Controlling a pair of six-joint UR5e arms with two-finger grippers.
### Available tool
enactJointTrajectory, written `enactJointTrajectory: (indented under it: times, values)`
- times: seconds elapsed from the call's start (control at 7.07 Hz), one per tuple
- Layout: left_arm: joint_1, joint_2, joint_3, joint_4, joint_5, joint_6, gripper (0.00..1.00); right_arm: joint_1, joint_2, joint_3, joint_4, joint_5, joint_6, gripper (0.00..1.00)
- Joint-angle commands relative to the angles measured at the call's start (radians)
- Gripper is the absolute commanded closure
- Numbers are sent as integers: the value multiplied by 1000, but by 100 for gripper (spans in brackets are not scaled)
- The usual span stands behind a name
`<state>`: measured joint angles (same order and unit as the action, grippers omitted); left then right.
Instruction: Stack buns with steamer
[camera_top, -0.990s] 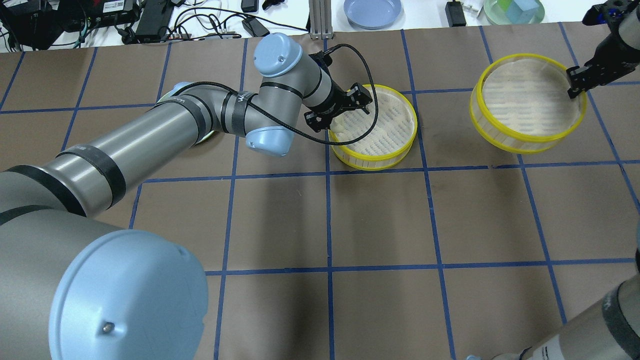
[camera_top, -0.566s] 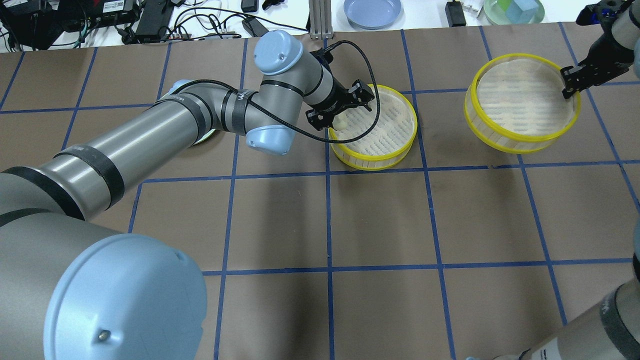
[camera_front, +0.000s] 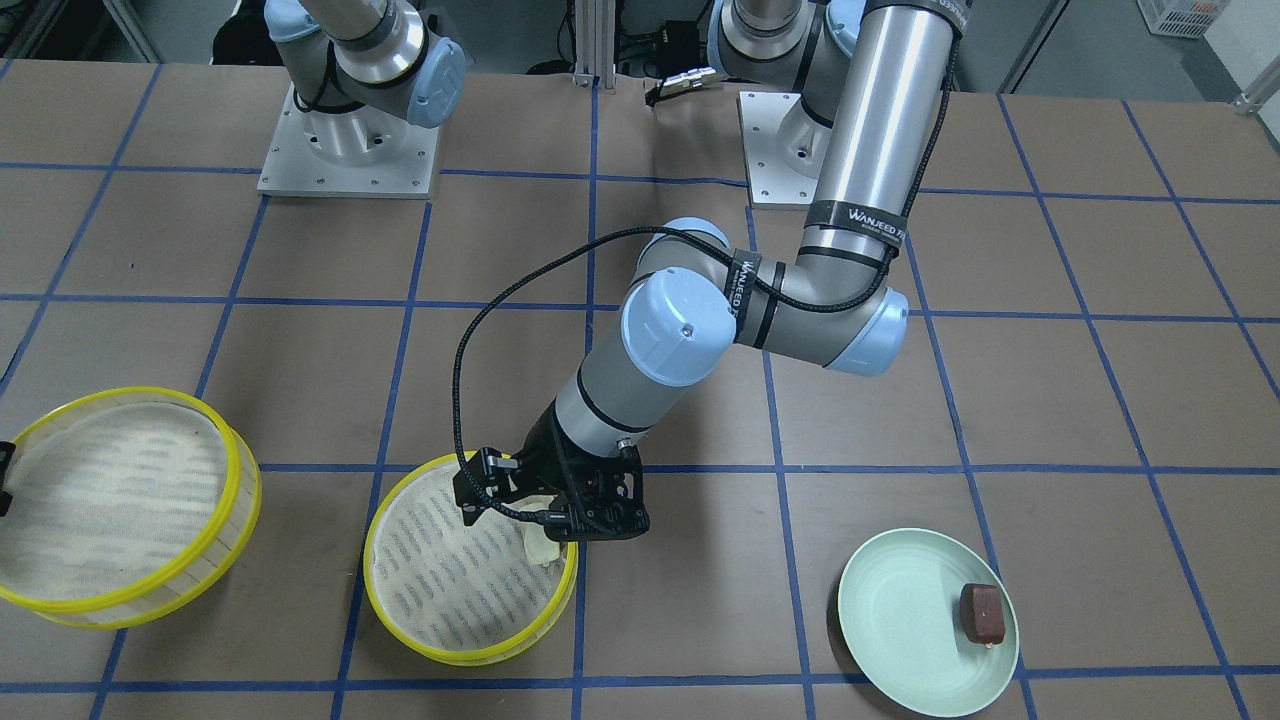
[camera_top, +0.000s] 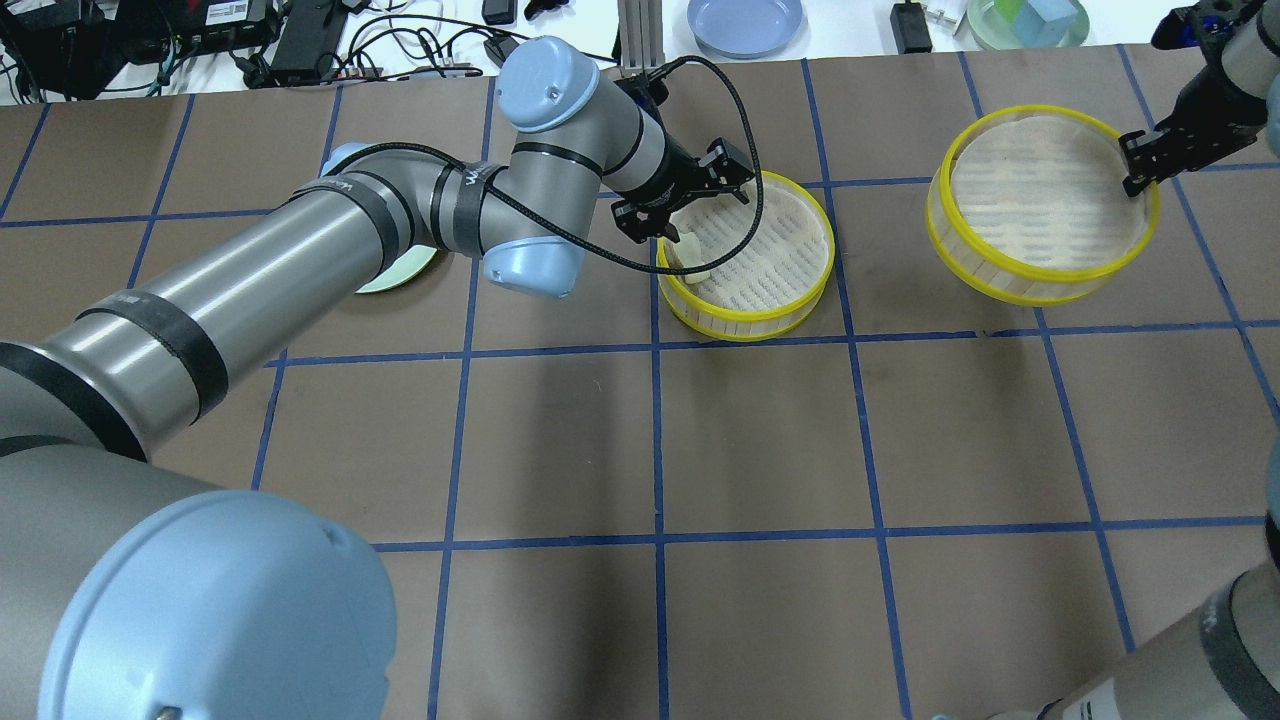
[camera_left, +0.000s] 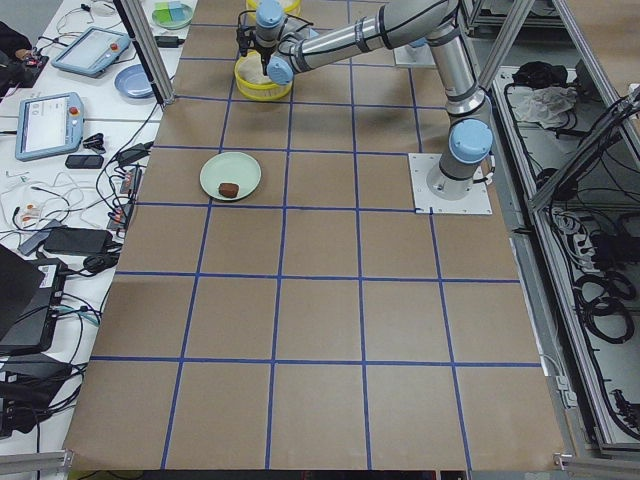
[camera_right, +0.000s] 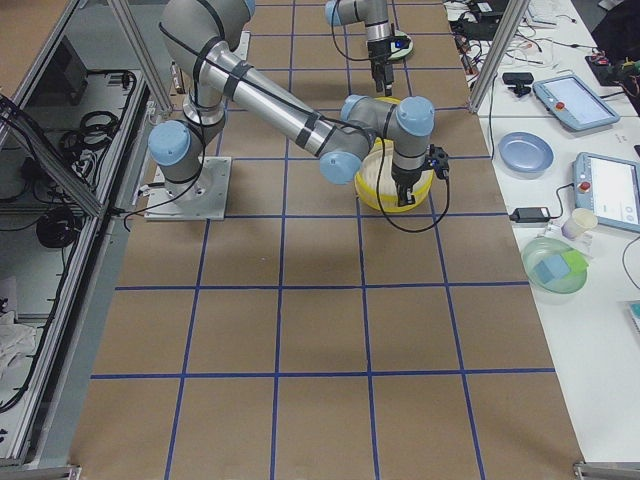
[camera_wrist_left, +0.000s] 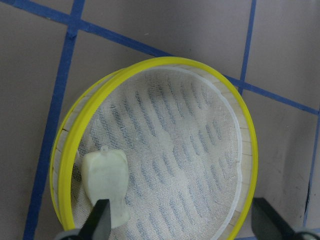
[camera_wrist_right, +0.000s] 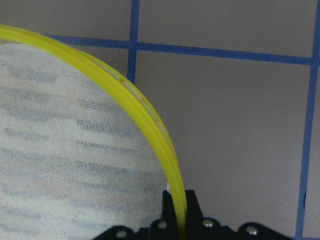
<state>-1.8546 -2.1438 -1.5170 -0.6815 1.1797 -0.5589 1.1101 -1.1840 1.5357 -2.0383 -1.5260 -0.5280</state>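
Observation:
The cream-white bun (camera_wrist_left: 106, 182) lies inside the near yellow-rimmed steamer (camera_wrist_left: 250, 150), against its rim; it also shows in the overhead view (camera_top: 692, 264). My left gripper (camera_top: 690, 212) hangs open just above it and holds nothing. The dark brown bun (camera_front: 983, 612) lies on the pale green plate (camera_front: 900, 620). My right gripper (camera_top: 1135, 170) is shut on the rim of the second steamer (camera_top: 1040, 290) and holds it tilted; the wrist view shows the fingers (camera_wrist_right: 190, 210) clamping the yellow rim (camera_wrist_right: 145, 120).
In the overhead view my left arm hides most of the green plate (camera_top: 400, 272). A blue dish (camera_top: 745, 22), a green bowl (camera_top: 1028, 22) and cables lie beyond the far table edge. Brown paper with a blue tape grid covers the table.
My left gripper has let go of the cream bun and drawn up and back from it; the bun now lies free in the steamer. The right gripper has shifted the second steamer slightly left.

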Motion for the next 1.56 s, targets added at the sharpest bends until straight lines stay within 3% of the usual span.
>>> enactJointTrajectory:
  times: [0.0,0.14,0.42,0.57,0.85,0.99,1.41]
  values:
    - [128,66,1,-133,137,278,0,74,-20,3,1,4,133,98]
    - [232,102,0,-223,149,377,0,123,-26,3,3,9,213,98]
    - [394,119,0,-259,165,601,0,244,-38,11,-3,13,386,98]
    - [452,101,0,-254,273,732,0,308,-39,11,-6,10,480,98]
    - [486,32,-3,-192,453,852,0,433,-29,12,-11,3,610,97]
    - [503,-11,-3,-137,489,852,0,442,-20,15,-4,16,649,97]
    - [542,-100,1,-20,483,878,0,451,-19,75,-29,3,639,97]
